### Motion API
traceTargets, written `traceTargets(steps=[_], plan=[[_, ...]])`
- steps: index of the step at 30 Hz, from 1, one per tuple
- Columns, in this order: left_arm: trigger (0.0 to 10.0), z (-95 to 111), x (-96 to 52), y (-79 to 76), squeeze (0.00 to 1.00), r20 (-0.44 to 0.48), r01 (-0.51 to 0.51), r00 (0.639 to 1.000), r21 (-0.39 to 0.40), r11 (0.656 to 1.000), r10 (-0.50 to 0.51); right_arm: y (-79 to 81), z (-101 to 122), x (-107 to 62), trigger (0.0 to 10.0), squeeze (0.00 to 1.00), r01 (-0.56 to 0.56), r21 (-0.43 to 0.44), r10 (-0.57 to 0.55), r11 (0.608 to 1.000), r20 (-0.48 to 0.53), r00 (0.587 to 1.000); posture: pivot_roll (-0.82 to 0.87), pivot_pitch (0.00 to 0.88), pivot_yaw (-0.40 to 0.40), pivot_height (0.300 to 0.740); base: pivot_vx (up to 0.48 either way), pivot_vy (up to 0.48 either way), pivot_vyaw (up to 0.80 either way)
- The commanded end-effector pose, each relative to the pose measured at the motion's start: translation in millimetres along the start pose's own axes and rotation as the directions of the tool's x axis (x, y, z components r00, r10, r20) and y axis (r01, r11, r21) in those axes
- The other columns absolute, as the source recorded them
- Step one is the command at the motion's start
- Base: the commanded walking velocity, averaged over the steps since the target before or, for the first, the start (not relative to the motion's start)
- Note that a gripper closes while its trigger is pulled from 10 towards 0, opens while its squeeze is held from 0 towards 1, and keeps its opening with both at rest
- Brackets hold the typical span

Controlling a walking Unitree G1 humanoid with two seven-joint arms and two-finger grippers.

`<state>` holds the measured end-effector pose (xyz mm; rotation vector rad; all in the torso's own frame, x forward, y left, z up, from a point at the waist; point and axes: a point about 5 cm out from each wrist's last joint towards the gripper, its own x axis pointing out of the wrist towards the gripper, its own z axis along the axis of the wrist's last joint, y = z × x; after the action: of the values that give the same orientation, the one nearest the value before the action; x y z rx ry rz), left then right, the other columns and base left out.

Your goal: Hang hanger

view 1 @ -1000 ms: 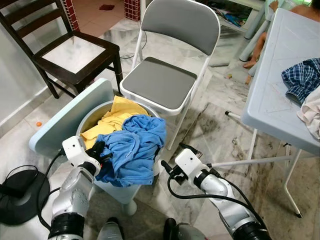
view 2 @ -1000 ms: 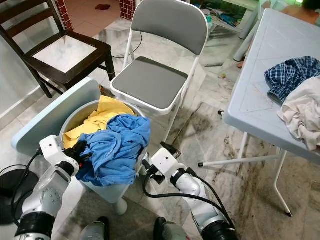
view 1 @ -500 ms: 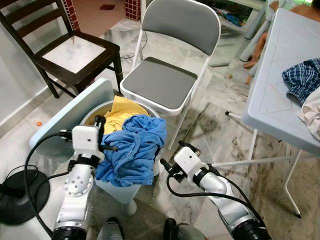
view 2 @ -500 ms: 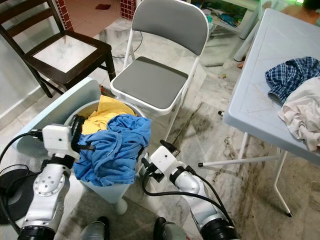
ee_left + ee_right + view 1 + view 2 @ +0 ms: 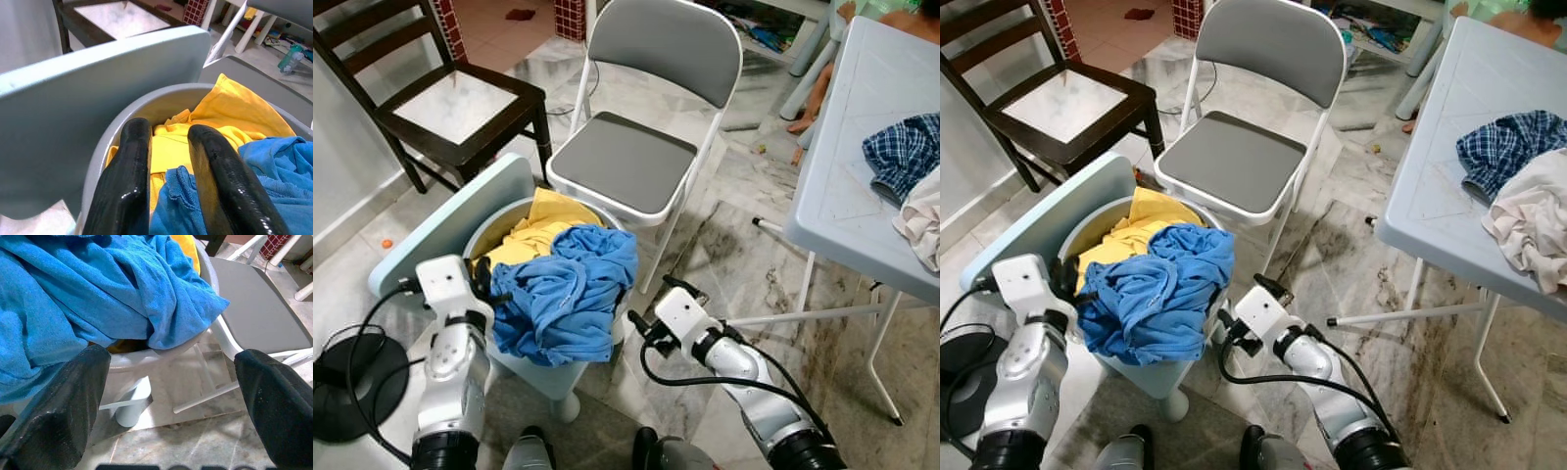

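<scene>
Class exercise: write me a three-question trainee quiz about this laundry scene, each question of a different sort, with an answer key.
1. True or false: the blue garment lies on the grey folding chair.
2. Which cloth sits under the blue garment in the laundry bin?
A. yellow cloth
B. plaid cloth
C. white cloth
3. Fill in: the right end effector has its fingers ____.

Key
1. False: it is heaped in the bin, draped over the rim.
2. A
3. Open, spread wide, beside the bin. The left end effector is at the bin's rim, its fingers slightly apart.
</scene>
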<state>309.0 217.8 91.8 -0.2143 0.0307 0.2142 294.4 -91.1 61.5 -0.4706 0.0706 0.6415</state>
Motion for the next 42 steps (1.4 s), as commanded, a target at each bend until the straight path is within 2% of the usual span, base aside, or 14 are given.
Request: traceTargets(steps=[1,4,6,14,15,23,27,28,29,32,33,34,42], plan=[[10.0,-9,-1.0,3.2,1.0,-0.053,-0.006,0.999,-0.019,1.0,0.005,1.7,-3,-2.8,10.0,0.0,-0.004,-0.002,0.004,1.0,-0.007,1.0,0.17,0.228,-0.106,0.74,0.0,0.0,0.0],[10.0,-13,6.2,1.3,1.0,-0.122,0.004,0.992,-0.089,0.996,-0.015,2.1,-2,-2.9,10.0,0.0,-0.006,-0.003,0.006,1.0,-0.005,1.0,0.17,0.228,-0.105,0.74,0.0,0.0,0.0],[10.0,-15,7.6,-0.6,1.0,-0.146,0.01,0.989,-0.106,0.994,-0.026,2.8,-2,-2.9,10.0,0.0,-0.007,-0.003,0.007,1.0,-0.005,1.0,0.16,0.228,-0.104,0.74,0.0,0.0,0.0],[10.0,-19,8.3,-5.4,1.0,-0.2,0.027,0.978,-0.124,0.992,-0.052,4.0,-3,-3.6,10.0,0.0,-0.003,0.002,0.003,1.0,-0.006,1.0,0.16,0.23,-0.095,0.74,0.0,0.0,0.0],[10.0,-24,6.8,-3.8,1.0,-0.238,0.007,0.971,-0.122,0.992,-0.037,4.4,-3,-3.9,10.0,0.0,-0.002,0.004,0.002,1.0,-0.007,1.0,0.16,0.23,-0.093,0.74,0.0,0.0,0.0],[10.0,-37,2.8,-0.8,1.0,-0.329,-0.012,0.944,-0.141,0.99,-0.035,4.5,-5,-5.6,10.0,0.0,-0.001,0.009,0.001,1.0,-0.011,1.0,0.16,0.231,-0.091,0.74,0.0,0.0,0.0],[10.0,-37,2.2,-1.6,1.0,-0.333,-0.004,0.942,-0.154,0.988,-0.048,4.2,-5,-5.6,10.0,0.0,0.0,0.009,0.0,1.0,-0.012,1.0,0.16,0.233,-0.092,0.74,0.0,0.0,0.0],[6.0,-37,2.2,-2.4,1.0,-0.337,0.001,0.94,-0.161,0.987,-0.056,4.3,-4,-5.3,10.0,0.0,0.0,0.008,0.0,1.0,-0.012,1.0,0.16,0.233,-0.092,0.74,0.0,0.0,0.0],[0.0,-37,2.1,-3.3,1.0,-0.335,0.009,0.94,-0.168,0.986,-0.066,4.4,-4,-5.2,10.0,0.0,0.0,0.007,0.0,1.0,-0.011,1.0,0.16,0.232,-0.092,0.74,0.0,0.0,0.0],[0.0,-36,1.6,-4.3,1.0,-0.334,0.01,0.94,-0.18,0.984,-0.071,4.2,-4,-4.9,10.0,0.0,0.0,0.007,0.0,1.0,-0.011,1.0,0.16,0.232,-0.092,0.74,0.0,0.0,0.0],[0.0,-37,1.0,-2.8,0.86,-0.341,-0.01,0.938,-0.182,0.983,-0.054,4.2,-4,-4.8,10.0,0.0,0.0,0.007,0.0,1.0,-0.011,1.0,0.16,0.232,-0.092,0.74,0.0,0.0,0.0],[0.0,-37,0.6,-2.1,0.0,-0.346,-0.017,0.937,-0.186,0.982,-0.05,4.1,-4,-4.7,10.0,0.0,0.0,0.007,0.0,1.0,-0.011,1.0,0.16,0.232,-0.092,0.74,0.0,0.0,0.0],[0.0,-49,-11.7,1.2,0.0,-0.388,-0.058,0.921,-0.185,0.981,-0.019,4.1,-4,-4.3,10.0,0.0,0.001,0.007,-0.001,1.0,-0.011,1.0,0.17,0.233,-0.091,0.74,0.0,0.0,0.0]])
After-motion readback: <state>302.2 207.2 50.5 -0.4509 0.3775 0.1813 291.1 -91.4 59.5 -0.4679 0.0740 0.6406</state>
